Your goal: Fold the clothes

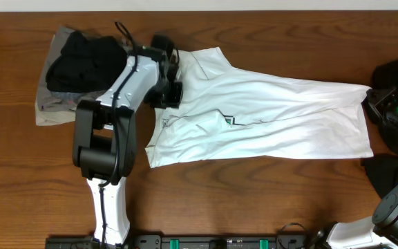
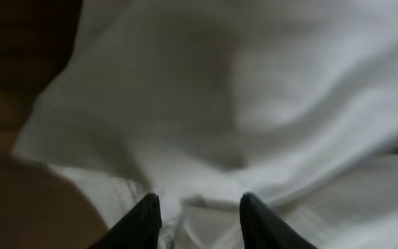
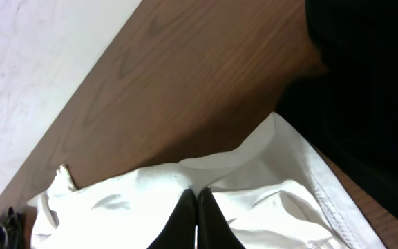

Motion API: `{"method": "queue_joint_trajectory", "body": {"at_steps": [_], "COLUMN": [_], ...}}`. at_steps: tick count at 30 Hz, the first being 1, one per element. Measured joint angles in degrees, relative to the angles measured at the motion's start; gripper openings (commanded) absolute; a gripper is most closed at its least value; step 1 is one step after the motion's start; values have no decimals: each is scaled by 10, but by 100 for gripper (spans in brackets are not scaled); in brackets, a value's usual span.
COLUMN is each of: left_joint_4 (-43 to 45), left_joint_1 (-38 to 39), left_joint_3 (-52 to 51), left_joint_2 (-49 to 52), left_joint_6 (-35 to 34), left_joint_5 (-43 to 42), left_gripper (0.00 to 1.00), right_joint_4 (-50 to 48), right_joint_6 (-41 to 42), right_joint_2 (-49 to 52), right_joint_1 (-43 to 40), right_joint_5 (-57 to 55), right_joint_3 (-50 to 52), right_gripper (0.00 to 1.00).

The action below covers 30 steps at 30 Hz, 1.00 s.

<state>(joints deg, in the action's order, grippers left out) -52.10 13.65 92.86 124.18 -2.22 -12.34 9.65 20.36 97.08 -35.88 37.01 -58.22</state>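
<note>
Wrinkled white T-shirt (image 1: 268, 114) stretches across wood-grain table (image 1: 254, 200). Left gripper (image 2: 199, 200) gapes half-open over soft folds; right gripper (image 3: 196, 199) pinches its hem.

A dark brown wooden table (image 1: 254, 200) with a clear lengthwise grain fills almost the whole overhead frame, and a narrow pale strip (image 1: 199, 4) runs along its top edge. In the right wrist view the table's edge runs diagonally, with a whitish, faintly mottled surface (image 3: 26, 62) beyond it in the upper left. The light is soft and even, without hard shadows.
</note>
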Motion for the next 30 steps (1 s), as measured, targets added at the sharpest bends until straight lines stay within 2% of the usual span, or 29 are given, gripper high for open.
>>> {"method": "queue_joint_trajectory", "body": {"at_steps": [2,6,10,12,13,20,25,26,27,30], "left_joint_4": [27,26,-39,-76,-98,-221,-242,-238,-232,-193], "left_joint_1": [0,0,0,0,0,-1,-1,-1,-1,-1], "left_joint_3": [-27,-40,-51,-57,-62,-72,-73,-73,-73,-73], "left_joint_2": [0,-6,-10,-10,-10,-9,-19,-27,-40,-93], "left_joint_6": [9,19,25,22,20,-15,-28,-31,-33,-37], "left_joint_5": [9,15,19,23,27,67,73,74,75,78], "left_gripper": [40,28,19,19,14,11,12,16,27,40], "right_joint_4": [0,1,1,1,1,-6,-16,-16,-17,-19], "right_joint_6": [0,0,0,0,0,0,0,0,0,0], "right_joint_2": [0,0,0,0,0,0,0,0,0,0], "right_joint_1": [0,0,0,0,0,0,0,0,0,0], "right_joint_5": [1,1,3,3,3,3,4,3,4,4], "right_joint_3": [0,0,0,0,0,0,0,0,0,0], "right_gripper": [1,1,1,1,1,1,1,1,1,1]}}
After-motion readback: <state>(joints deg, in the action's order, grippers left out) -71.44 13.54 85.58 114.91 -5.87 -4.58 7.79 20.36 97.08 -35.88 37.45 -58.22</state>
